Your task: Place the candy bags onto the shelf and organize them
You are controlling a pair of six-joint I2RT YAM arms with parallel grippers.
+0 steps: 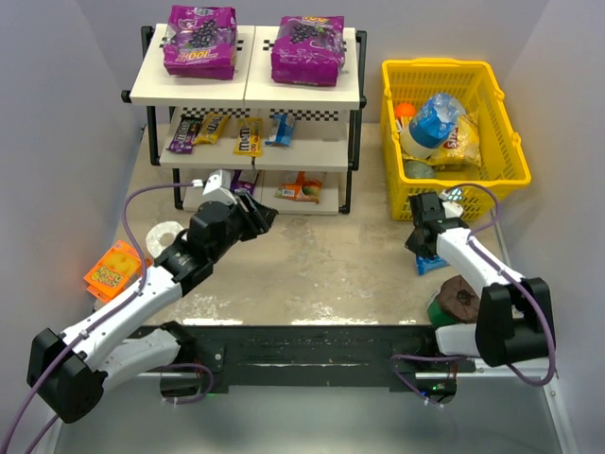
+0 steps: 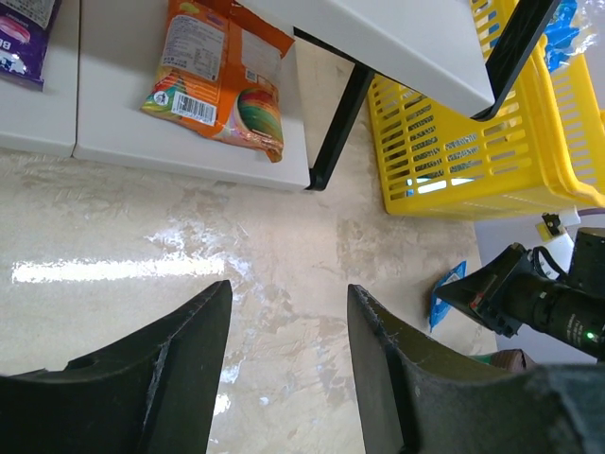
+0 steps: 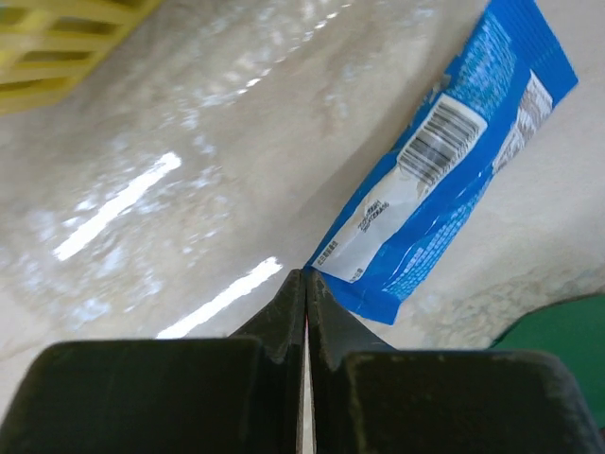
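The shelf [image 1: 248, 87] stands at the back left. Two large purple bags [image 1: 200, 40] [image 1: 308, 49] lie on its top board. Several small bags [image 1: 227, 132] lie on the middle board. A dark-purple bag [image 1: 244, 180] and an orange bag [image 1: 301, 187] lie on the bottom board [image 2: 189, 142]; the orange bag also shows in the left wrist view [image 2: 222, 80]. My left gripper [image 1: 263, 216] [image 2: 288, 288] is open and empty, just in front of the bottom board. A blue bag [image 1: 431, 264] [image 3: 454, 180] lies flat on the table. My right gripper [image 1: 423, 252] [image 3: 306, 272] is shut, its tips at the bag's near corner.
A yellow basket [image 1: 452, 66] [image 2: 492, 142] at the back right holds a blue-capped bottle [image 1: 433, 118] and a yellow bag [image 1: 463, 147]. A flat orange box [image 1: 113, 270] and a white tape roll [image 1: 168, 235] lie at the left. A green and brown object [image 1: 456, 301] sits by the right arm.
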